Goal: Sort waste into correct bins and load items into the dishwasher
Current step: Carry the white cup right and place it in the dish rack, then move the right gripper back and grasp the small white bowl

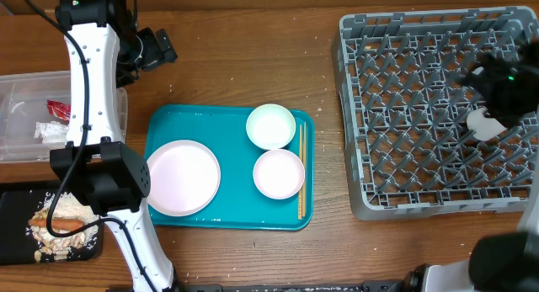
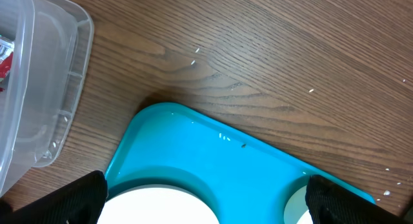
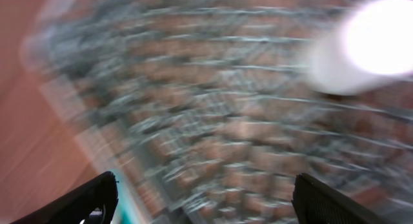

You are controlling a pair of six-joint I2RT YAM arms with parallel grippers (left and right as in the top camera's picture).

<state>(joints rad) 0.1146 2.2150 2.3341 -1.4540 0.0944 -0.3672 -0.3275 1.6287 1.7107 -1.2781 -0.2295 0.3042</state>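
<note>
Wooden table (image 1: 253, 65): waste (image 1: 59, 223) binned, cup (image 1: 482, 124) in rack (image 1: 404, 115).
My left claw (image 2: 206, 198), right claw (image 3: 206, 201) gape empty; plate (image 1: 183, 177), two bowls (image 1: 270, 126) wait.

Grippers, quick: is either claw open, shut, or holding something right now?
Left gripper: open, holding nothing.
Right gripper: open, holding nothing; the white cup sits outside its jaws.
</note>
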